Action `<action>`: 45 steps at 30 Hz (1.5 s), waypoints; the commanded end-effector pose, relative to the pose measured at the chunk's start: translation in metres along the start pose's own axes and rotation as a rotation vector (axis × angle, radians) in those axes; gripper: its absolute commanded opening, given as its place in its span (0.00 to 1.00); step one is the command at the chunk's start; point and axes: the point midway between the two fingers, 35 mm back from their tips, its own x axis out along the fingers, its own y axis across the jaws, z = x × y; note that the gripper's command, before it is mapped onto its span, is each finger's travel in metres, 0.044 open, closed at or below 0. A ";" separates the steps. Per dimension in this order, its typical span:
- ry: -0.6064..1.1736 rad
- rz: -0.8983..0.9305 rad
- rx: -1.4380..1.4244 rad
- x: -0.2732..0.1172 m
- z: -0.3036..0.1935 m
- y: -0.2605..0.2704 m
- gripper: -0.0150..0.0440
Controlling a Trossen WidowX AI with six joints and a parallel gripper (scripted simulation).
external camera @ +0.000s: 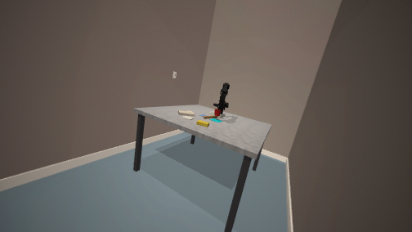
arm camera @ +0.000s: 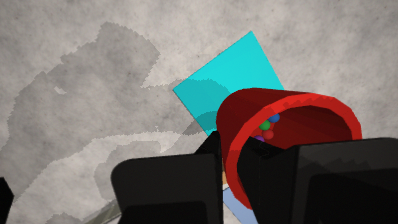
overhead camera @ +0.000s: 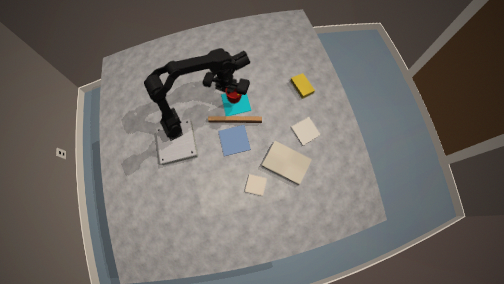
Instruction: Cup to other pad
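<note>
Grey mottled bench point(overhead camera: 150, 240) fills the top view, standing on a blue floor between brown walls; taking the cyan pad point(overhead camera: 240, 106) as the landmark, the red cup point(overhead camera: 233, 93) hangs over its far edge, pinched in the tool point(overhead camera: 231, 88) of the black arm point(overhead camera: 190, 64). A wooden bar point(overhead camera: 234, 119) lies just on the near side of that pad, the blue pad point(overhead camera: 234, 140) beyond the bar, and a yellow block point(overhead camera: 302, 84) and three pale tiles lie well off to the side. From the exterior view the cup point(external camera: 217, 111) looks to be carried a little above the bench point(external camera: 245, 131), close by the cyan pad point(external camera: 216, 120), though it is too small to judge the gap. At the wrist, the tool point(arm camera: 227, 165) grips the cup wall point(arm camera: 235, 130) with one finger inside the rim and one outside, and marbles point(arm camera: 267, 125) sit deep in the cup; the cyan pad point(arm camera: 230, 75) lies just ahead and below. To do this step well, I would centre the cup over the cyan pad, keep its mouth level, lower slowly until the base sits flat, and only then release, since a jolt could tip the marbles out.
</note>
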 end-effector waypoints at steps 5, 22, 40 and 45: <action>-0.001 0.004 0.004 0.006 0.004 0.001 0.25; -0.001 0.004 0.004 0.030 0.005 0.001 0.25; 0.000 0.004 0.004 0.054 0.005 0.002 0.25; 0.001 0.000 0.001 0.051 0.005 0.001 0.25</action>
